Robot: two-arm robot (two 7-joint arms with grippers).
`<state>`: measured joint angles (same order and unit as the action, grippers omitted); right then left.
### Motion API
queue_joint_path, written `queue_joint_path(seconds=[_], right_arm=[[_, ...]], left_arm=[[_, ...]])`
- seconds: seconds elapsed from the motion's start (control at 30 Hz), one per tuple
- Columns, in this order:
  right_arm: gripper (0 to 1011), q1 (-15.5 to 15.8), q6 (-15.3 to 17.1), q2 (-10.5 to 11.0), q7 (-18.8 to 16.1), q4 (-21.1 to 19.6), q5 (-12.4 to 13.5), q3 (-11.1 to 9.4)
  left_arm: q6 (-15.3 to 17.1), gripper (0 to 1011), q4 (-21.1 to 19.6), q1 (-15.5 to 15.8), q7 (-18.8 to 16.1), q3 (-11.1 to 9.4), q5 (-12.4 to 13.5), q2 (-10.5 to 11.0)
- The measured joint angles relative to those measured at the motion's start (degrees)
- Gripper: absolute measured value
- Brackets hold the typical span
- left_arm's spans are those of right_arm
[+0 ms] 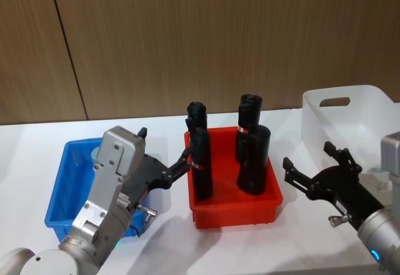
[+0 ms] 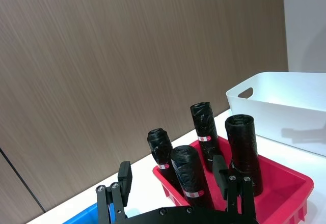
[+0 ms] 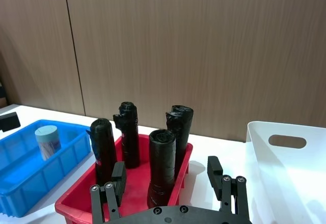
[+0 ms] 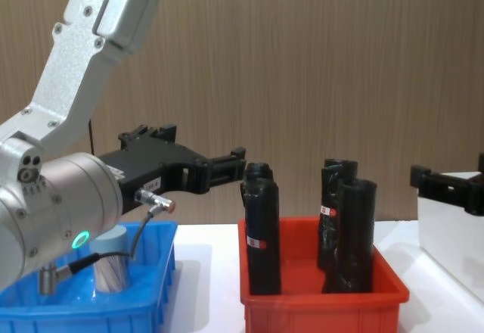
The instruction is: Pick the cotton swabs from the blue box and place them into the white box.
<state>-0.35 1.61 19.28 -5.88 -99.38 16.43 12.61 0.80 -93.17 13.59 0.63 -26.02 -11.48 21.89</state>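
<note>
One cotton swabs tub (image 3: 47, 141), clear with a pale lid, stands upright in the blue box (image 1: 62, 190); it also shows in the chest view as the tub (image 4: 111, 263) inside the blue box (image 4: 83, 310). My left gripper (image 1: 164, 145) hovers open and empty above the blue box's right side, near the red bin; its fingers (image 2: 125, 178) hold nothing. My right gripper (image 1: 307, 157) hangs open and empty between the red bin and the white box (image 1: 350, 122). The white box (image 3: 285, 168) sits at the far right.
A red bin (image 1: 234, 214) with several tall black wrapped rolls (image 1: 253, 159) stands between the two boxes. A brown wood-panel wall runs behind the white table. Bare table shows in front of the red bin.
</note>
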Motion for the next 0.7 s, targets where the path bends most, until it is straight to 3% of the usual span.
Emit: queue_joint_path(seconds=[0.33, 0.7], right_arm=[[1002, -2.86, -0.36, -0.37, -4.55, 3.91, -0.25, -0.31], [1002, -8.13, -0.76, -1.49, -10.70, 11.07, -0.27, -0.58]], left_arm=[[0.00, 1004, 0.00, 0.00, 0.00, 0.00, 0.00, 0.00], [0.00, 1004, 0.00, 0.00, 0.00, 0.00, 0.00, 0.00]])
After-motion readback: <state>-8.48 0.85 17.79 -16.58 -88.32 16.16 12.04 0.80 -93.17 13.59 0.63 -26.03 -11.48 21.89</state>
